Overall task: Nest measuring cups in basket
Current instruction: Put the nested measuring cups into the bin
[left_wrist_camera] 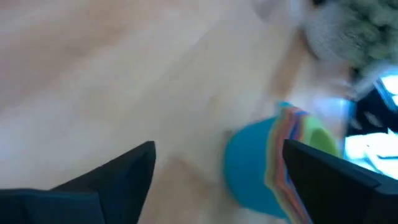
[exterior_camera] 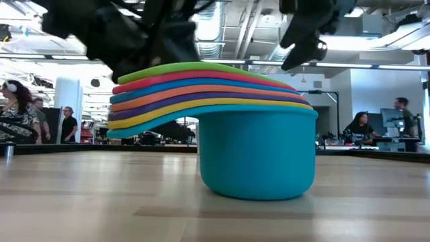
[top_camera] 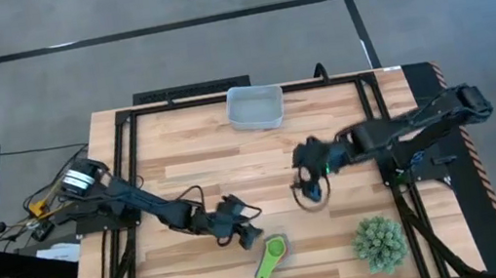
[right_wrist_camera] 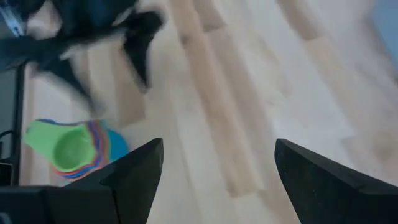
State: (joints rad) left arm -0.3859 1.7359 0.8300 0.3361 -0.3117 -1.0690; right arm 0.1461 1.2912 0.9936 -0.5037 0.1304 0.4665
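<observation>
The measuring cups (top_camera: pixel 271 257) sit nested in one stack on the table near its near edge, the green one on top. In the low view the teal cup (exterior_camera: pixel 257 153) is outermost and stands on its base, with the handles (exterior_camera: pixel 154 91) fanned out above the wood. My left gripper (top_camera: pixel 245 233) is open just to the far left of the stack (left_wrist_camera: pixel 267 165) and apart from it. My right gripper (top_camera: pixel 312 191) is open over bare table in the middle; its wrist view shows the stack (right_wrist_camera: pixel 74 149) off to one side. The basket (top_camera: pixel 255 106) rests at the far edge.
A spiky green ball-shaped plant (top_camera: pixel 380 242) stands at the near right, to the right of the cups. A black frame (top_camera: pixel 126 147) runs along the table's left, far and right sides. Bare wood lies between the stack and the basket. People stand in the room beyond the table.
</observation>
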